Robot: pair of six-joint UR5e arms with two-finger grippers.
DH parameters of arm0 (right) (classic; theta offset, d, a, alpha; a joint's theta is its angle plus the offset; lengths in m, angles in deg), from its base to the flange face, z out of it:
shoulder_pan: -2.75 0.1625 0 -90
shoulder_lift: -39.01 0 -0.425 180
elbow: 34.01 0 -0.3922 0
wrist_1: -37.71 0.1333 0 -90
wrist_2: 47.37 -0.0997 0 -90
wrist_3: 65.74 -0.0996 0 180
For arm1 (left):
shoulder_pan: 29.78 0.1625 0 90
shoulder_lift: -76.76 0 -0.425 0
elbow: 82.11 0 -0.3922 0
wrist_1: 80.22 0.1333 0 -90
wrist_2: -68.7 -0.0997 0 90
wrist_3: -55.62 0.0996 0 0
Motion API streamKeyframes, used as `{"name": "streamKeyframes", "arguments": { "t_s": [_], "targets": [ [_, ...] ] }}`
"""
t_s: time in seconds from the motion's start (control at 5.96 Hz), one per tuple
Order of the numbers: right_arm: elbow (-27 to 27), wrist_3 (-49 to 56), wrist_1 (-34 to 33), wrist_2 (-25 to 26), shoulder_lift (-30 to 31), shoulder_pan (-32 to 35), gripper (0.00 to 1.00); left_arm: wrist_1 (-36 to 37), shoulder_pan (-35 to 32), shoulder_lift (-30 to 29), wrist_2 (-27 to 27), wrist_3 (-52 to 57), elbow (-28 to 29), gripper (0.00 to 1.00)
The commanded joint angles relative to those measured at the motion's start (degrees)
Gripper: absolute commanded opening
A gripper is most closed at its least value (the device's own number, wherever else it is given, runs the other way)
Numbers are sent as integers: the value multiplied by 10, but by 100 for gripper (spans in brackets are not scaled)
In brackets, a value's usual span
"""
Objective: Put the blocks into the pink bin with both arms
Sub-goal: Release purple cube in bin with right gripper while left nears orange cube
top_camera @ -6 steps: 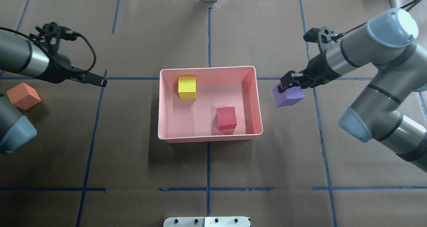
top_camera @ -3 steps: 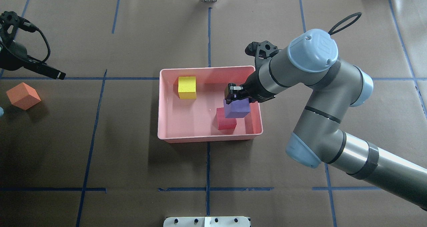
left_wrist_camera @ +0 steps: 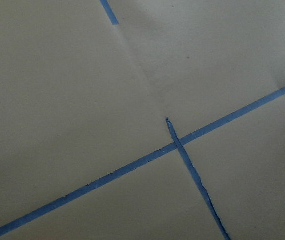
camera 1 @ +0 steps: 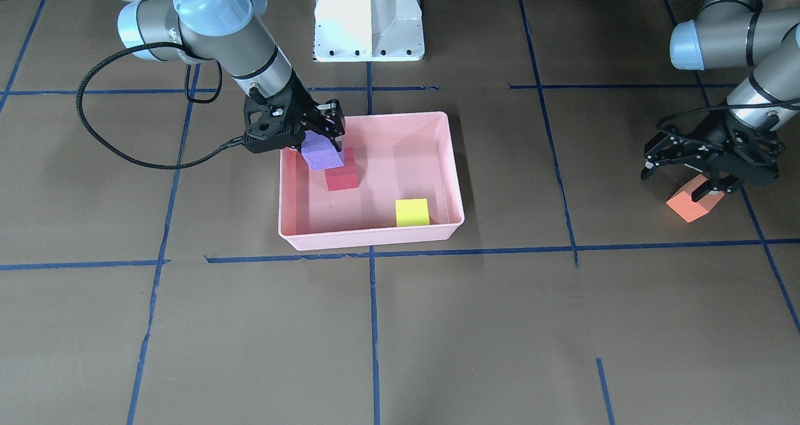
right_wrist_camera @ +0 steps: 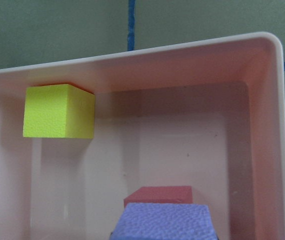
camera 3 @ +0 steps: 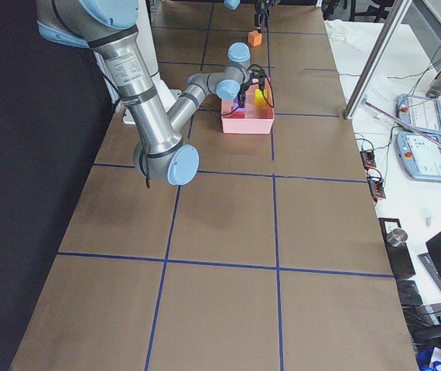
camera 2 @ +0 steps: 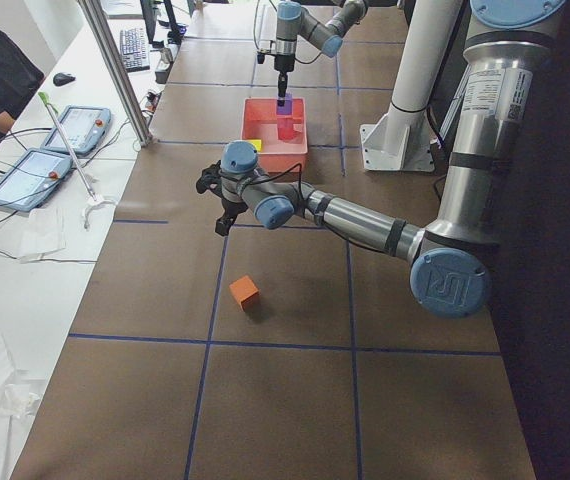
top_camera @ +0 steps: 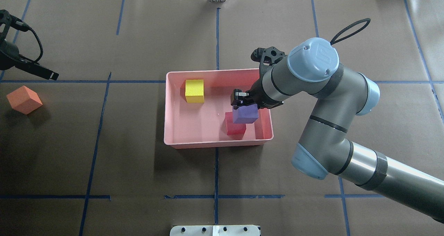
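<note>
My right gripper (top_camera: pixel 242 103) is shut on the purple block (top_camera: pixel 245 114) and holds it inside the pink bin (top_camera: pixel 218 144), just above the red block (top_camera: pixel 233 129). The yellow-green block (top_camera: pixel 194 91) rests in the bin's far left corner. In the front-facing view the purple block (camera 1: pixel 322 156) overlaps the red block (camera 1: pixel 342 178). The right wrist view shows the purple block (right_wrist_camera: pixel 165 222), the red block (right_wrist_camera: pixel 157 194) and the yellow-green block (right_wrist_camera: pixel 57 117). The orange block (top_camera: pixel 24 99) lies on the table far left. My left gripper (camera 1: pixel 681 178) is open and empty, raised close to the orange block (camera 1: pixel 690 203).
The white pedestal (camera 1: pixel 369 19) stands in front of the bin at the robot's side. Blue tape lines (top_camera: pixel 216 180) cross the brown paper cover. A white box (top_camera: pixel 215 230) sits at the near edge. The left wrist view shows only paper and tape.
My right arm carried the purple block from right of the bin to over the red block inside it. My left gripper swung left, toward the orange block's end of the table.
</note>
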Motion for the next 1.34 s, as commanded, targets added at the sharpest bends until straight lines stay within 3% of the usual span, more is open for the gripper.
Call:
{"name": "streamKeyframes", "arguments": {
  "t_s": [0.0,0.5,0.67,1.01,1.17],
  "targets": [
    [-1,0,-23,6,0,9,98,0,-7,1,0,18,9,100],
    [7,1,-26,2,0,27,100,5,-43,-2,0,149,60,100],
    [27,1,-29,-21,10,50,100,5,-50,-3,0,198,83,100],
    [106,8,-133,-47,37,82,100,3,-53,-10,27,272,135,100],
    [122,9,-136,-46,50,82,100,2,-53,-3,62,316,150,100]
  ]
}}
